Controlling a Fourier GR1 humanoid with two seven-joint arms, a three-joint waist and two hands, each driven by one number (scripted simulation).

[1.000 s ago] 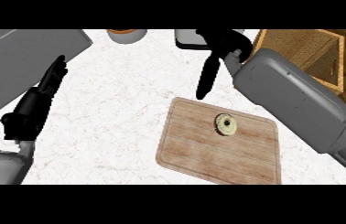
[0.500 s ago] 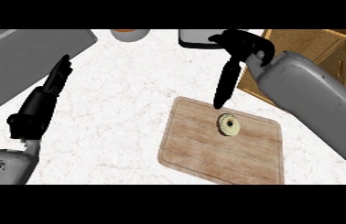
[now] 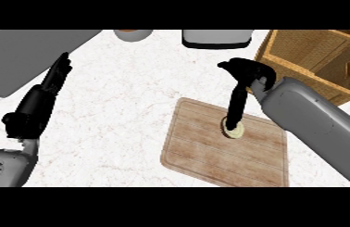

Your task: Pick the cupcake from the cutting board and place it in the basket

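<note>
A small pale cupcake (image 3: pixel 234 131) sits on the wooden cutting board (image 3: pixel 205 152) near its far right part. My right hand (image 3: pixel 247 78) hangs over it with straight fingers (image 3: pixel 236 108) pointing down; their tips cover the cupcake's top. The thumb sticks out to the left. I cannot tell whether the fingertips touch the cupcake. The wicker basket (image 3: pixel 298 54) stands at the far right, behind the right forearm. My left hand (image 3: pixel 42 98) rests open at the left side, fingers pointing away.
A grey slab (image 3: pixel 34 54) fills the far left corner. A round bowl (image 3: pixel 133 34) and a white and dark container (image 3: pixel 216 38) stand at the counter's far edge. White marble counter lies between the board and my left hand.
My right hand has moved right and nearer, from the board's far left edge to above the cupcake, fingers now covering its top. The left hand has hardly moved.
</note>
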